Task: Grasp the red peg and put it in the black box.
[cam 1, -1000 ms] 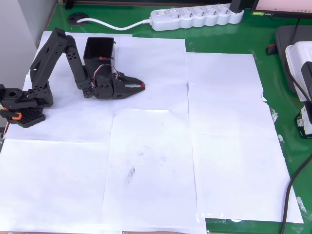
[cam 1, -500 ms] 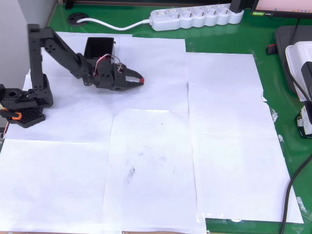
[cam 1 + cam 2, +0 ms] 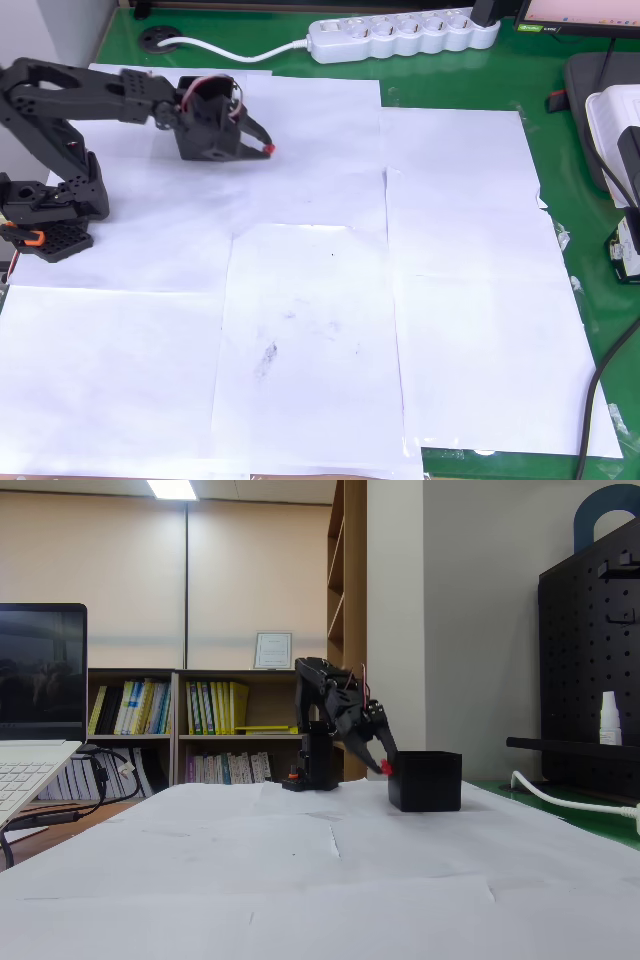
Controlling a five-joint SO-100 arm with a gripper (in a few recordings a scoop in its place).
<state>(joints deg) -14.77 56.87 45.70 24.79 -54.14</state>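
We hold the red peg (image 3: 270,149) pinched at the tips of the gripper (image 3: 262,146), lifted off the white paper (image 3: 330,300). In the overhead view the gripper head covers most of the black box (image 3: 190,84), at the far left. We should swing the peg left over the box opening, then release. The fixed view adds height: the peg (image 3: 386,767) hangs just left of the box (image 3: 426,780), near rim level.

End effector (image 3: 381,763) gripping red peg (image 3: 386,767), just beside black box (image 3: 426,780)
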